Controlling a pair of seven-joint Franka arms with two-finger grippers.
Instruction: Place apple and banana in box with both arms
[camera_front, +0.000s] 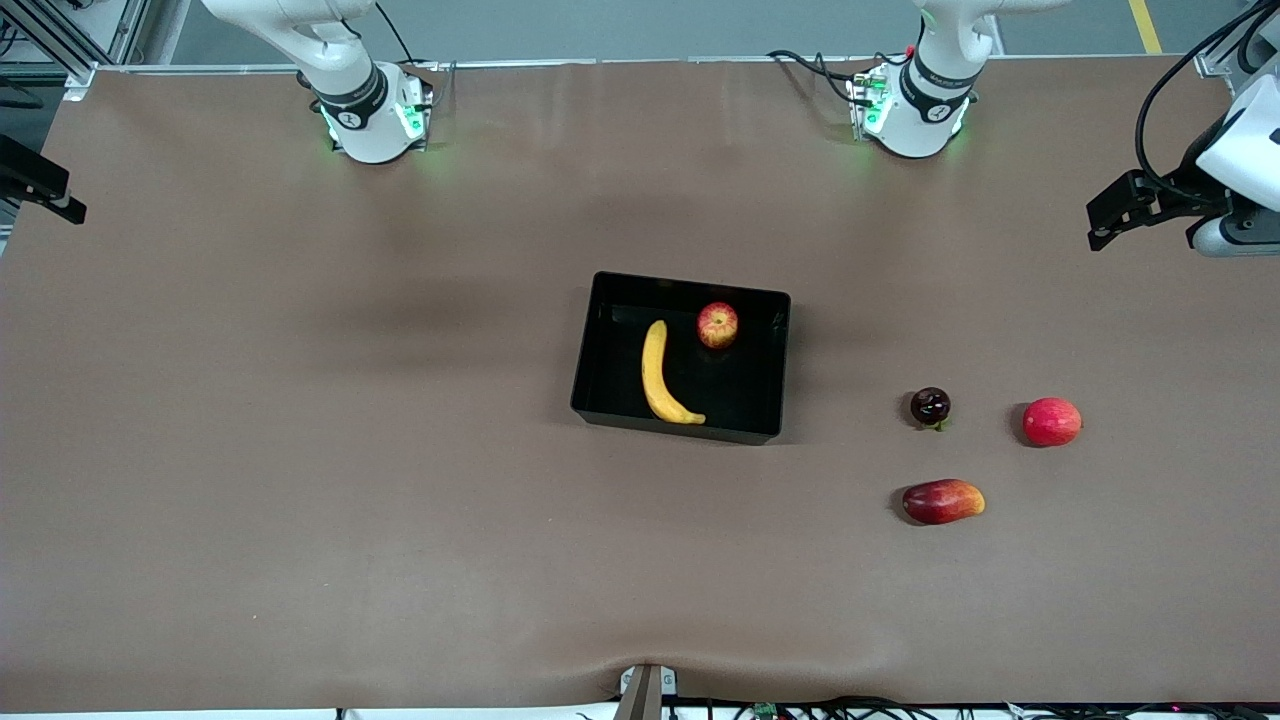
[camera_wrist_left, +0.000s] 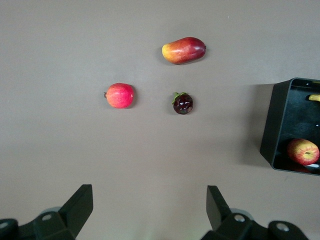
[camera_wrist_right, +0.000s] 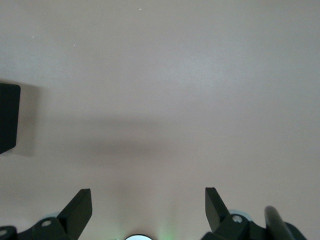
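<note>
Brown matte table cover (camera_front: 300, 450) ran wall to wall, smooth apart from a slight ripple at the edge nearest the front camera, where a small mount (camera_front: 645, 690) and cables sat. Grey floor with a yellow line (camera_front: 1143, 25) showed above the table; aluminium framing (camera_front: 60, 40) stood at the right arm's end.

The box (camera_front: 590, 345) sat mid-table. The banana (camera_front: 662, 375) and the apple (camera_front: 717, 325) both lay in it, not touching, the apple farther from the front camera.

Three other fruits lay on the cover toward the left arm's end: dark purple fruit (camera_front: 930, 405), pinkish-red fruit (camera_front: 1051, 421) beside it, and mango-like fruit (camera_front: 943, 501) nearest the front camera. All were apart.

Left gripper (camera_wrist_left: 150, 212) hung empty, fingers spread wide, over bare cover near those three fruits. Right gripper (camera_wrist_right: 148, 212) was likewise spread and empty over bare cover, with the box's corner (camera_wrist_right: 7, 117) at its view's edge.
</note>
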